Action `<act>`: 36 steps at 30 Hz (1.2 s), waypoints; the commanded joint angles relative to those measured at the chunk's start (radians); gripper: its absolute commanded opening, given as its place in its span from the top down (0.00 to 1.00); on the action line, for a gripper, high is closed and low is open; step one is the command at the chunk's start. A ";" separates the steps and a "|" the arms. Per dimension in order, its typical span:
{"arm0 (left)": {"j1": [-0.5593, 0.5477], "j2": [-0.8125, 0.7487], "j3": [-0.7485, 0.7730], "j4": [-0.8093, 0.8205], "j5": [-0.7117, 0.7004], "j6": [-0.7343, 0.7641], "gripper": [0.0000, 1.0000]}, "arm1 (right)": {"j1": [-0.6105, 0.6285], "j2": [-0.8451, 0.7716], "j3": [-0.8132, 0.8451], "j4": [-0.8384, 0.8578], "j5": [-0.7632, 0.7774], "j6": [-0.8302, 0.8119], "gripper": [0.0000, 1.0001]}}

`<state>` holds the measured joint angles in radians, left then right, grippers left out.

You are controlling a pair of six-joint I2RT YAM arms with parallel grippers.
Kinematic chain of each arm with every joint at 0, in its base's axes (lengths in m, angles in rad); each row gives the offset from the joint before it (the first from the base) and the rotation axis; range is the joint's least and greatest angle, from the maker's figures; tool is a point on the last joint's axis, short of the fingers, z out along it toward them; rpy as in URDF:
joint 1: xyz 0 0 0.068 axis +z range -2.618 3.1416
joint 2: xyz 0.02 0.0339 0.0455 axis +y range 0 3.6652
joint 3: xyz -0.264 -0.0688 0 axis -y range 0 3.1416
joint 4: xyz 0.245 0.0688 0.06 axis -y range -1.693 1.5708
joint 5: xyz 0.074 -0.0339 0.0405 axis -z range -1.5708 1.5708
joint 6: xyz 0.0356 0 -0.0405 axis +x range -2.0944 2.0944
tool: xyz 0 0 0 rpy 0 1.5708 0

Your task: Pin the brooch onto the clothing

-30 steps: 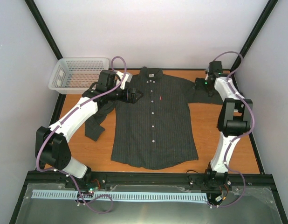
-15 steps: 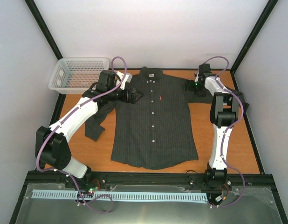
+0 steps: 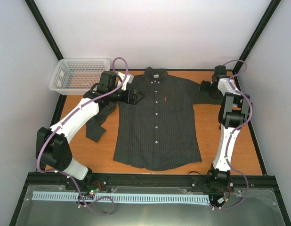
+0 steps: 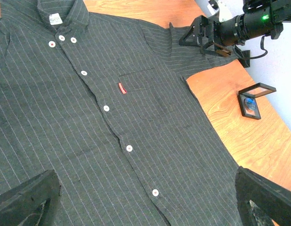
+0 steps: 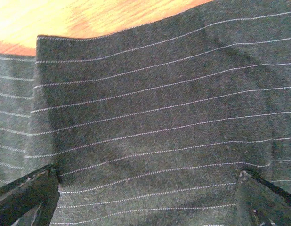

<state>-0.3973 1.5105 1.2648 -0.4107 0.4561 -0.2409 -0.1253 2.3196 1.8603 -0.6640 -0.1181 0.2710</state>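
The left fingers [image 4: 28,200] are hanging wide apart with nothing between them, so the left gripper [image 3: 134,96] is released. It's hovering over the shirt [image 3: 155,127] by the shoulder on its own side, and its wrist camera is looking across the button row, the chest pocket and the little red tag [image 4: 122,88]. The tips are well clear of the cloth.

The right fingers [image 5: 25,195] are spread too, gripping nothing. Pinstriped fabric is filling the whole space under them, very close up. The right gripper [image 3: 205,87] is sitting low over the sleeve on the right arm's side, near the far edge of the orange wooden table [image 3: 206,123].

The shirt itself is lying flat and front up in the middle of the table, buttoned, with the collar pointing away from the arm bases.

Past the sleeve, a small black case [image 4: 251,101] is sitting open on bare wood, apart from the shirt. Something blue is showing inside, too small to identify.

A white plastic basket [image 3: 79,75] is resting at the far left corner.
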 commanded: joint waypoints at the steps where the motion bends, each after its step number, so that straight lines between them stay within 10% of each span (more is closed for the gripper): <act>1: 0.007 0.014 0.001 0.026 -0.011 0.017 0.00 | -0.014 0.058 0.056 -0.067 0.069 -0.009 0.00; 11: 0.024 0.028 -0.024 0.048 -0.106 0.007 0.00 | 0.110 -0.062 0.204 -0.185 0.144 -0.133 0.00; 22: 0.119 -0.074 -0.144 0.092 -0.190 -0.103 0.00 | 0.320 -0.414 -0.273 0.050 -0.118 -0.075 0.00; 36: 0.340 -0.251 -0.475 -0.205 -0.353 -0.495 0.00 | 0.424 -0.591 -0.482 0.181 -0.250 -0.070 0.00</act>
<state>-0.1246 1.2003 0.8253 -0.4530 0.1940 -0.5926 0.3000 1.8019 1.4109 -0.5426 -0.3359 0.2028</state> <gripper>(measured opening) 0.997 0.996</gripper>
